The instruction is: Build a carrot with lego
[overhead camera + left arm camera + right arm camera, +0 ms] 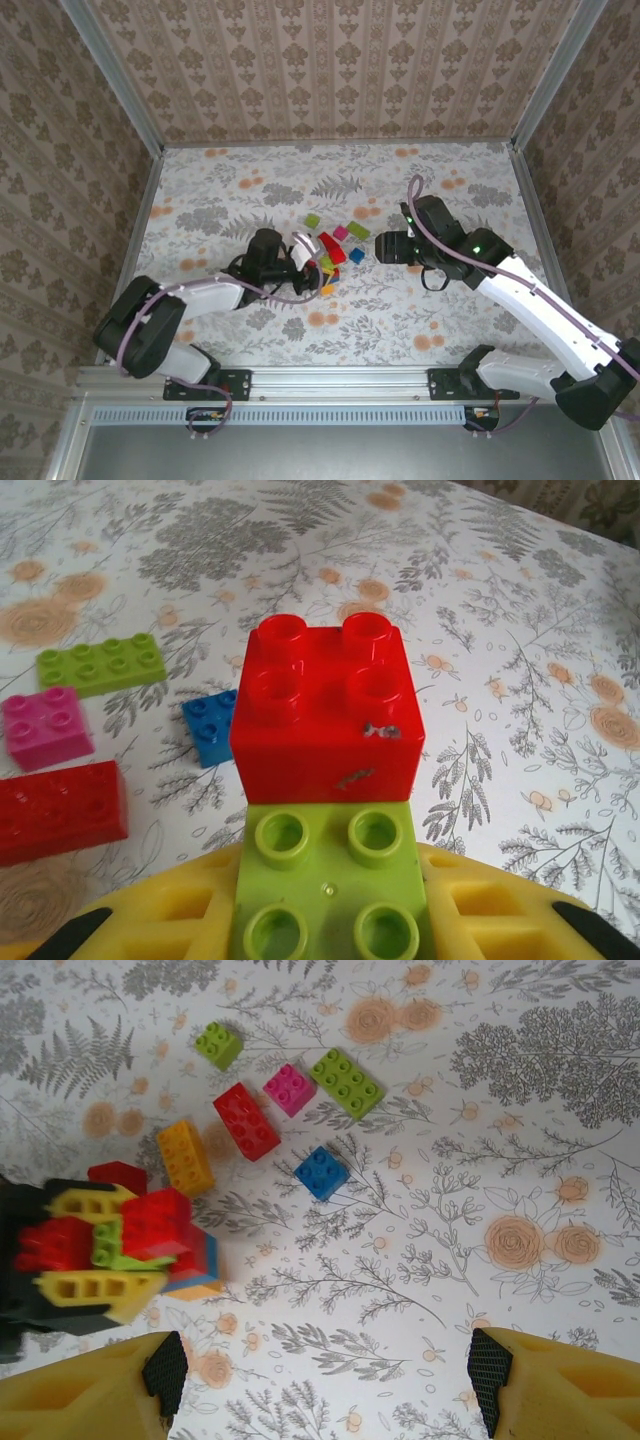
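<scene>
My left gripper (330, 925) is shut on a light green lego brick (330, 880) that has a red square brick (325, 710) pressed on its far half. In the top view this gripper (305, 250) sits left of centre, at the edge of the loose lego. Seen from the right wrist, the held stack (150, 1230) hangs over a blue and orange brick (200, 1270). Loose pieces lie beyond: a red oblong (246, 1120), an orange one (184, 1156), magenta (290, 1089), a green oblong (347, 1083) and blue (321, 1172). My right gripper (328, 1375) is open above bare table, nothing between its fingers.
A small light green brick (218, 1044) lies at the far edge of the group. The floral tablecloth (450, 320) spreads round the bricks, with patterned walls (330, 70) on three sides. The right arm (520, 290) reaches in from the right.
</scene>
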Robot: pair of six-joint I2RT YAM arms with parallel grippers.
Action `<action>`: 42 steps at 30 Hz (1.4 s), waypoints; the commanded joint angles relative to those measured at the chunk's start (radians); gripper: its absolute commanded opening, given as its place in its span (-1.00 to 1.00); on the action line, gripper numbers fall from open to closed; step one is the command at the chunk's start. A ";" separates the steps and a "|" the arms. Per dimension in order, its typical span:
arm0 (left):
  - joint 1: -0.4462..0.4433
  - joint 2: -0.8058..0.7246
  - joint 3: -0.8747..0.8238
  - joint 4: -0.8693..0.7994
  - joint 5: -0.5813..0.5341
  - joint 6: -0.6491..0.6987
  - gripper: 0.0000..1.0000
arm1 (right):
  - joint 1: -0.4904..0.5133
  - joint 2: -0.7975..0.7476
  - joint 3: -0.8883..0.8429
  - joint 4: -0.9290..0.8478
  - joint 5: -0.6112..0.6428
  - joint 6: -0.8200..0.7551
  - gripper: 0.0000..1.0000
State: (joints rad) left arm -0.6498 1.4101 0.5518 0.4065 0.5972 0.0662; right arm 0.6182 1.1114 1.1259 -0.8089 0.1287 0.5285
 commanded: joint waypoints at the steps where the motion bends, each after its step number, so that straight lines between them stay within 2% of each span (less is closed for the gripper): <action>1: 0.044 -0.112 0.103 -0.245 -0.027 -0.076 -0.63 | -0.011 -0.015 -0.049 0.072 -0.020 -0.031 0.55; 6: 0.159 -0.200 0.263 -0.544 -0.017 -0.135 -0.59 | -0.019 -0.018 -0.103 0.123 -0.042 -0.052 0.55; 10: 0.277 -0.166 0.435 -0.777 -0.036 -0.150 -0.58 | -0.024 -0.021 -0.122 0.142 -0.055 -0.077 0.55; 12: 0.313 -0.139 0.496 -0.835 -0.075 -0.166 -0.58 | -0.028 -0.026 -0.133 0.154 -0.066 -0.086 0.55; 18: 0.413 0.031 0.702 -1.050 -0.178 -0.175 -0.57 | -0.039 -0.033 -0.151 0.171 -0.102 -0.112 0.55; 28: 0.568 0.343 1.014 -1.282 -0.152 -0.126 -0.53 | -0.043 -0.024 -0.190 0.231 -0.183 -0.124 0.54; 34: 0.587 0.502 1.195 -1.401 -0.154 -0.090 -0.49 | -0.044 -0.021 -0.209 0.253 -0.201 -0.127 0.54; 42: 0.596 0.753 1.453 -1.561 -0.121 -0.049 -0.53 | -0.048 -0.019 -0.222 0.263 -0.212 -0.131 0.53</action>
State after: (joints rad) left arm -0.0586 2.1136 1.9404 -1.0401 0.4488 -0.0216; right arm 0.5781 1.0996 0.9195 -0.5652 -0.0620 0.4168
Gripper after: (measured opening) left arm 0.348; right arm 0.768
